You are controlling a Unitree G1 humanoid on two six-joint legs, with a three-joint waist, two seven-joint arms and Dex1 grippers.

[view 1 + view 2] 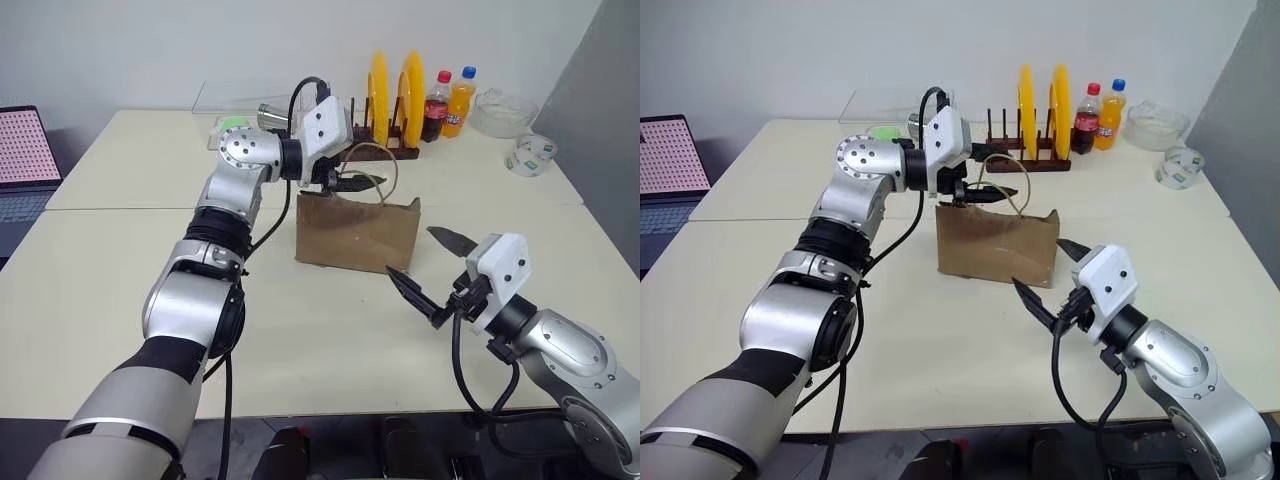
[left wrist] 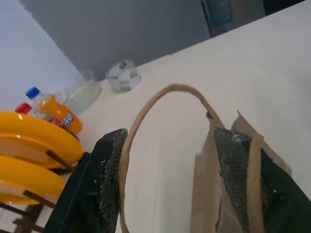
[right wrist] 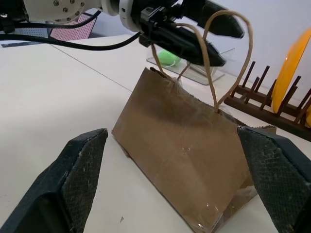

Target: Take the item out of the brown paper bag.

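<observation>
The light, floppy brown paper bag (image 1: 357,234) stands mid-table; the left gripper (image 1: 358,183), jaws parted around its cord handles (image 3: 228,53), hovers at its twelve o'clock, while the right gripper (image 1: 428,268) gapes wide at four o'clock. Best grasped by the handles or rim.

Head cameras look down the table (image 1: 100,300); both wrist cameras closely share the brown paper bag (image 3: 189,160).

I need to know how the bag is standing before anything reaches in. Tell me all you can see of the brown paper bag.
The brown paper bag is small, plain and creased, standing upright on the table before the plate rack. Its thin tan cord handles loop up. The left gripper hovers at its top edge, fingers open around one handle; contact unclear. Contents hidden.
</observation>
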